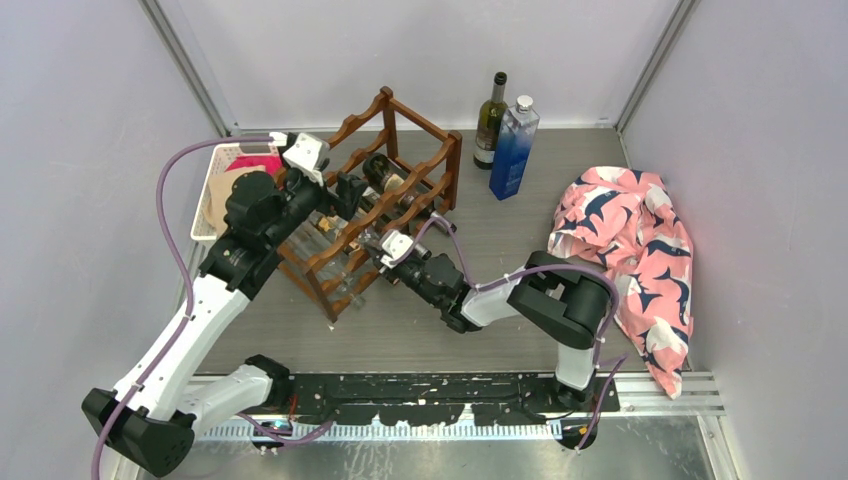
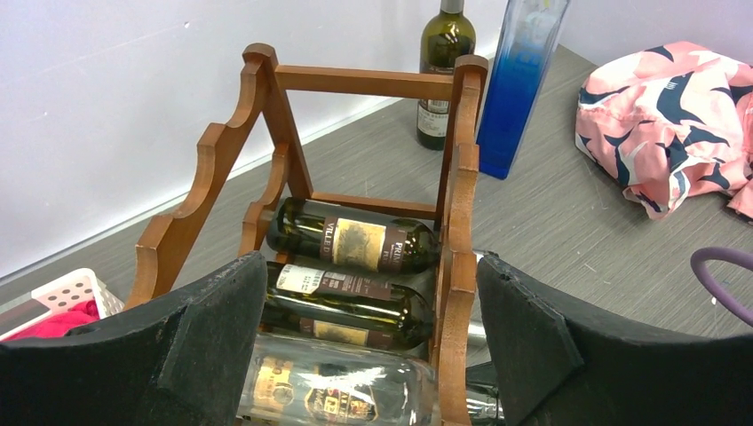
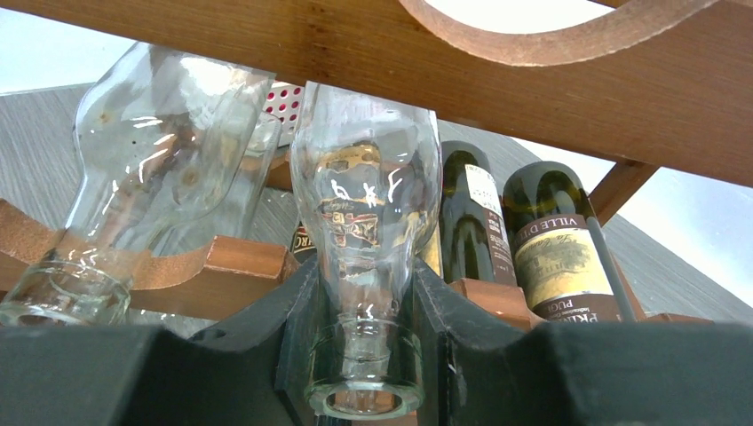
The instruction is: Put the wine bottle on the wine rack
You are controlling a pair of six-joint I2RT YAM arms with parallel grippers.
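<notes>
The dark reddish-brown wine rack (image 1: 352, 128) stands at the back left of the table and holds several lying bottles. My right gripper (image 1: 375, 255) is at the rack's near side. In the right wrist view it (image 3: 364, 355) is shut on the neck of a clear glass wine bottle (image 3: 368, 195), which lies in a lower scallop under a wooden rail (image 3: 355, 53). My left gripper (image 2: 370, 262) is open and empty above the rack (image 2: 457, 177), over the same clear bottle (image 2: 337, 382). Dark green bottles (image 2: 355, 244) lie on the rows behind it.
A dark green wine bottle (image 1: 490, 120) and a tall blue bottle (image 1: 514, 148) stand right of the rack by the back wall. A pink patterned cloth (image 1: 630, 240) lies at the right. A white plastic basket (image 1: 225, 180) sits left of the rack. A second clear bottle (image 3: 151, 151) lies alongside.
</notes>
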